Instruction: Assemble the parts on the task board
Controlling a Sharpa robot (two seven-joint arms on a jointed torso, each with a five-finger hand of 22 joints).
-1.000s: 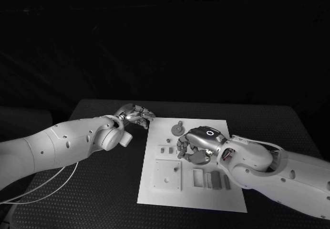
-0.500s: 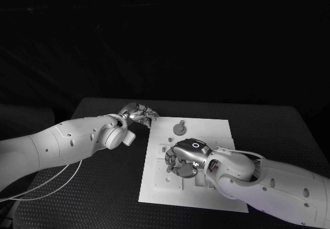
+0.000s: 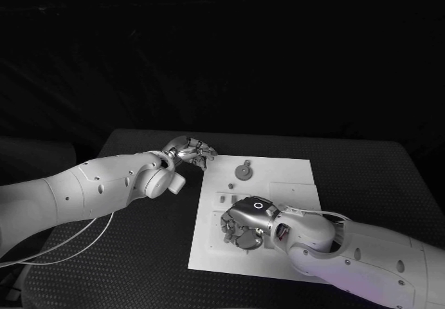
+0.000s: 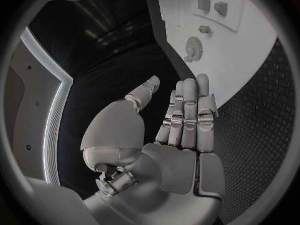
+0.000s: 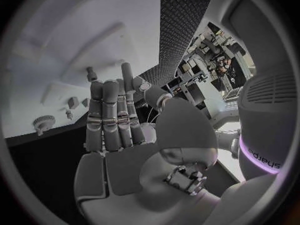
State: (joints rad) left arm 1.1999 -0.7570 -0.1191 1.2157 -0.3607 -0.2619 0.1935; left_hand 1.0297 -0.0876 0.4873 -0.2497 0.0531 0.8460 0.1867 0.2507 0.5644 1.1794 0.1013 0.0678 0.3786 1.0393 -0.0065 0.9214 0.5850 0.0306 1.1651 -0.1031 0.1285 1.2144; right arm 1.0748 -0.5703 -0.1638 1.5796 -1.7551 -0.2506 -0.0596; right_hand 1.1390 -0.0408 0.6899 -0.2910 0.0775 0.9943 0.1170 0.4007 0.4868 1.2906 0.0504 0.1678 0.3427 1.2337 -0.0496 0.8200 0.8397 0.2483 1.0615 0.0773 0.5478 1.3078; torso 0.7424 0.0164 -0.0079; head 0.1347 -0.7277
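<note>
Both arms were smooth white shells dotted with small dark screws. The left hand (image 3: 188, 153) and right hand (image 3: 243, 225) were silver, jointed metal; the right wrist bore a ring marking.

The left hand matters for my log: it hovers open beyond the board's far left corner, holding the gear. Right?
Not quite. The left wrist view shows the left hand holding nothing; the gear lies on the board. The rest stands.
</note>
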